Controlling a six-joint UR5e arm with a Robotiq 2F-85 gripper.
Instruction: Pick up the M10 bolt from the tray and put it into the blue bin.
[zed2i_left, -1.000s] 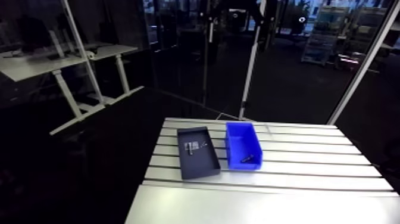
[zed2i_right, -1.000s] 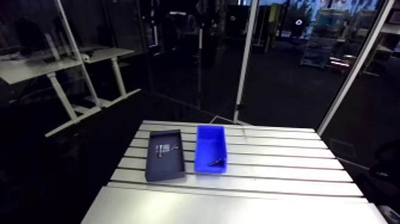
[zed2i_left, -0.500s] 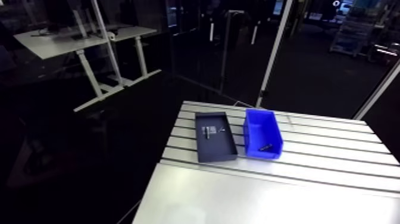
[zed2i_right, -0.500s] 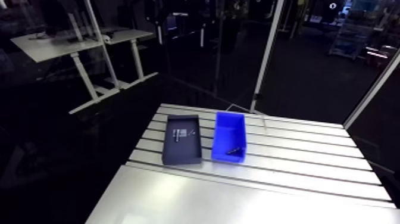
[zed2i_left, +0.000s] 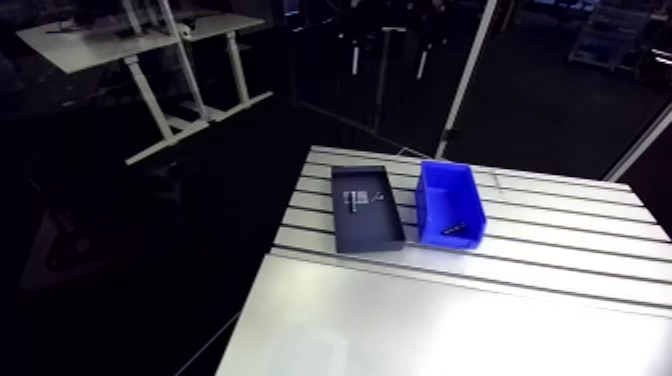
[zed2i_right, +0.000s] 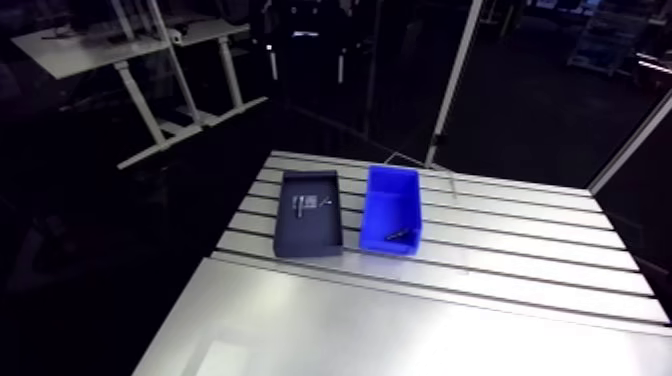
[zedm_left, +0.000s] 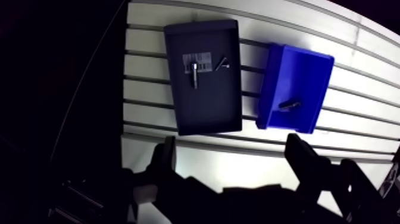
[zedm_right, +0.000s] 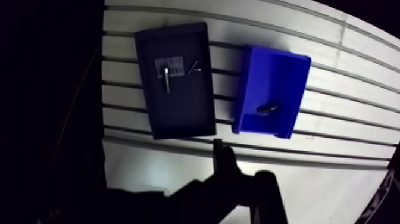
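Parked high over the tabletop, looks like pre-pick.
Dark tray right beside blue bin; tool spread wide, holding nothing. Next up: drop onto the tray's M10 bolt, slim, greyish, flat beside a white label. Similar dark bolt already lying in the bin.

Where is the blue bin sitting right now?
In the arm view the blue bin stands on the slotted table, just right of the dark tray.

Glare whitens the near table; everything around it lies dark.
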